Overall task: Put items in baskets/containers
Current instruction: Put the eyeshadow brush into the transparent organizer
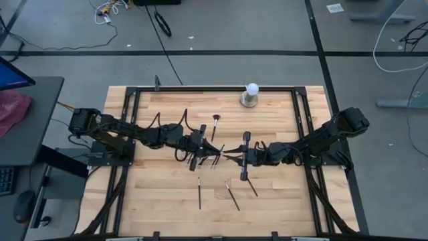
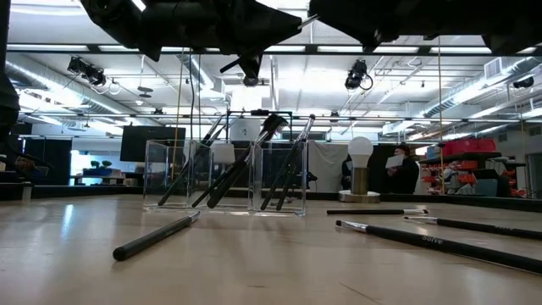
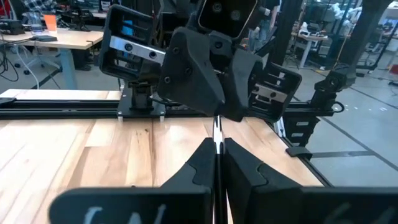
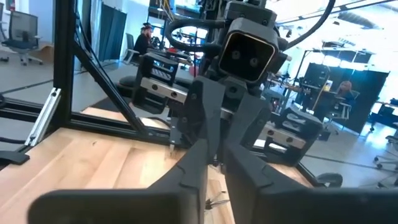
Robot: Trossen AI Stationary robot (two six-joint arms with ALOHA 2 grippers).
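Observation:
Both grippers meet above the table's middle, level and tip to tip. My left gripper (image 1: 215, 152) (image 3: 217, 149) is shut on a thin makeup brush (image 3: 216, 132) that runs forward into my right gripper (image 1: 229, 152) (image 4: 216, 152), whose fingers stand slightly apart around it. Under them the clear tray (image 2: 224, 180) stands on the table with several brushes leaning inside. Loose brushes lie flat on the wood: one with a brown head (image 1: 215, 124) toward the far side and three (image 1: 199, 193) (image 1: 232, 195) (image 1: 251, 186) toward the near edge. My left gripper pinches the brush's thin shaft (image 3: 217, 163) between its two fingers, coming level from the table's left. The brush lies along the fingers, lifted clear of the table. My right gripper comes level from the table's right, fingers still closing around the brush's other end (image 3: 216, 123); that end is hidden by both grippers.
A white ball on a round metal base (image 1: 251, 94) stands near the table's far edge. A black frame (image 1: 200, 88) runs around the wooden top. Bare wood lies to the near left and near right.

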